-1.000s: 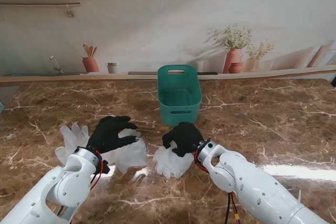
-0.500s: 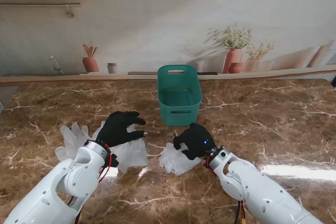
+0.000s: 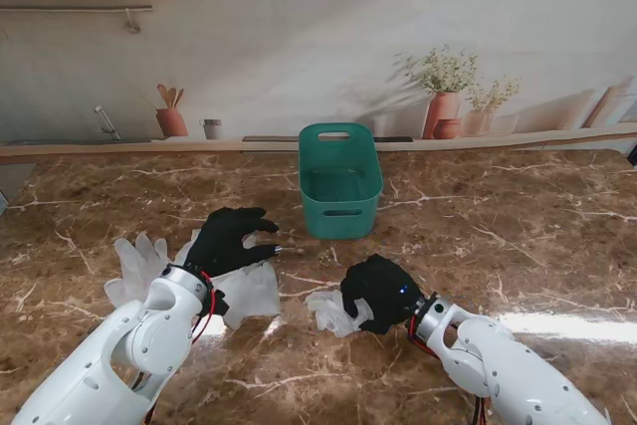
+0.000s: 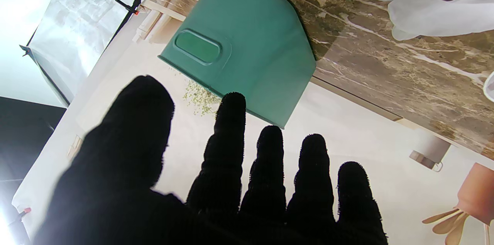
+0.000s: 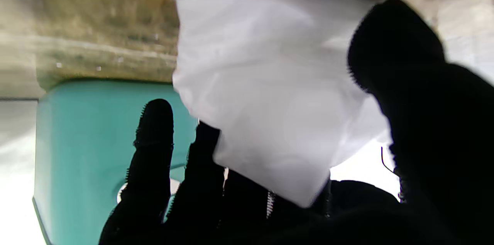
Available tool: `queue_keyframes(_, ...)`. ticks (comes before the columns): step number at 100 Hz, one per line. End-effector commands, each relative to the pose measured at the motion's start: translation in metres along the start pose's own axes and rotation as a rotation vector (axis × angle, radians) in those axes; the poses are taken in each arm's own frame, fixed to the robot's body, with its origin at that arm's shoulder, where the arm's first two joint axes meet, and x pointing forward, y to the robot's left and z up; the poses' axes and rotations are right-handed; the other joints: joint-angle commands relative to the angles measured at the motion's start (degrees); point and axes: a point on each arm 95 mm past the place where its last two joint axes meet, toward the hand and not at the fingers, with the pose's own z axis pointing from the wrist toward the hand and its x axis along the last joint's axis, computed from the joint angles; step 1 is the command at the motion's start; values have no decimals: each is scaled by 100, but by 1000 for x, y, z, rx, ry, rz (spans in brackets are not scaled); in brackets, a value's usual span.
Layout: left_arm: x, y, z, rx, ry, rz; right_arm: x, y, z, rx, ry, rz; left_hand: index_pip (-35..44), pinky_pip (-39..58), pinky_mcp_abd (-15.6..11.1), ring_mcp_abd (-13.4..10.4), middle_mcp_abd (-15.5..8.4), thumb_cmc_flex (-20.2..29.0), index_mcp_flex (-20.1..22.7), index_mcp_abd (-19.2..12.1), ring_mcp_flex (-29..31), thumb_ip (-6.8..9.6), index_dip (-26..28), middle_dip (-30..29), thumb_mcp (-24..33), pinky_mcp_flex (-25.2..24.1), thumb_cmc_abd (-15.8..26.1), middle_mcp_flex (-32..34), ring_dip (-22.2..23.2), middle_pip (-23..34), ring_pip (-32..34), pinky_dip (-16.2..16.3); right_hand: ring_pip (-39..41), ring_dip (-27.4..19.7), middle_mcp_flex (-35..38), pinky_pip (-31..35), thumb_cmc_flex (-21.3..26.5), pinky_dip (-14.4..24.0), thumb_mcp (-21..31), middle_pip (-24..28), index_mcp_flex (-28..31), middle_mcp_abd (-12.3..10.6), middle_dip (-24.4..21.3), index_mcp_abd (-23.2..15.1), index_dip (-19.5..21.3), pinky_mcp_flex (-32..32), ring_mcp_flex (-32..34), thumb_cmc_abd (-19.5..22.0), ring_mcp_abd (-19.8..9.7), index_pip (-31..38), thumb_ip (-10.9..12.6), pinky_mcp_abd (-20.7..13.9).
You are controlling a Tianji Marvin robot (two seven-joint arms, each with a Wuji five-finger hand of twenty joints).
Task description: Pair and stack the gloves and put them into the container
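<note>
Two black robot hands over marble worktop (image 3: 518, 226), right hand (image 3: 379, 292) part open around crumpled white glove (image 3: 331, 312), left hand (image 3: 231, 240) spread open above flat gloves (image 3: 149, 261), teal container (image 3: 339, 182) far centre.

Brown marble-patterned table (image 3: 518, 216), veined in white, with a glare patch near the right edge. Stood at the middle, toward the far side: a teal container (image 3: 340, 191), upright, with a handle slot in its near wall. Lay on the left, nearer to me: a whitish translucent glove (image 3: 134, 264), fingers spread, and just beside it a second glove (image 3: 249, 291), partly covered. Lay right of that one, apart from it and nearer to me than the container: a third glove (image 3: 328, 311), crumpled and partly covered.
</note>
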Motion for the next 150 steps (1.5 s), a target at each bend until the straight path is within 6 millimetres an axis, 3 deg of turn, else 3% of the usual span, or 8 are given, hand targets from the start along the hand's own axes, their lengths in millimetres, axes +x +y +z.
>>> queue_keyframes(1,1,3,-1,-5,0,-2,4,-10,-8,49,-15,13,-29,-172,-60,-315,-112,73,65,-91,15,121,10,-44,-91,-43,134,104,-88,-101,-135,32,-318,-371,-807,-421,-440,169,-48,-448,-163,182,-497,132,481,-300,-707,124,34,-597,-57,28)
queue_keyframes(12,1,3,-2,-5,1,-2,4,-12,-7,85,-14,17,-33,-179,-53,-312,-114,67,69,-90,12,121,8,-45,-86,-48,130,102,-88,-103,-135,28,-1020,-1150,-1496,-890,-233,-183,228,-966,-162,413,-1271,135,962,-261,-995,-387,371,-765,-36,289)
queue_keyframes(27,0,4,-2,-2,4,-5,5,-18,-1,108,-28,37,-38,-185,-50,-300,-110,65,72,-78,16,121,5,-46,-76,-49,127,109,-88,-104,-134,26,-1003,-1599,-1121,-290,843,-741,302,-733,-73,708,-1803,-125,1292,791,423,-766,1077,-140,-330,670)
queue_keyframes(43,0,4,-4,-1,5,-8,5,-26,8,114,-32,87,-47,-203,-44,-308,-119,62,66,-76,10,120,1,-49,-74,-51,130,110,-91,-110,-141,20,415,-571,1718,1869,1709,-635,379,322,439,421,-1241,-92,1998,2740,3406,-636,553,354,-134,286)
queue_keyframes(53,-1,4,-5,0,4,-7,6,-29,12,99,-35,119,-50,-220,-40,-295,-103,65,66,-65,7,121,-1,-51,-71,-57,133,103,-93,-114,-144,15,1585,-238,2892,2636,2098,-696,330,477,647,222,-32,57,1957,3404,4080,-722,457,421,-96,164)
queue_keyframes(77,-3,3,-8,8,-5,-5,10,-12,18,11,-39,163,-60,-258,-32,-282,-92,71,61,-60,-1,123,-5,-54,-76,-59,144,101,-96,-118,-150,10,2655,302,3150,2956,2396,-763,279,1072,777,83,778,228,1830,3705,4174,-616,495,489,28,163)
queue_keyframes(115,-3,1,-9,23,-17,5,4,87,31,-241,-5,111,-89,-262,-42,-282,-100,45,27,-50,8,125,-18,-56,-123,-50,162,112,-95,-120,-149,42,2687,338,3131,2988,2394,-765,251,1066,760,87,857,239,1816,3705,4165,-558,510,491,48,160)
queue_keyframes(150,-5,-5,-6,32,-7,7,-31,153,63,-325,-35,33,-101,-267,-37,-285,-94,38,9,-45,2,132,-23,-55,-167,-54,167,117,-91,-118,-147,52,2686,345,3142,2996,2387,-759,253,1043,759,91,877,231,1820,3713,4168,-555,509,486,50,131)
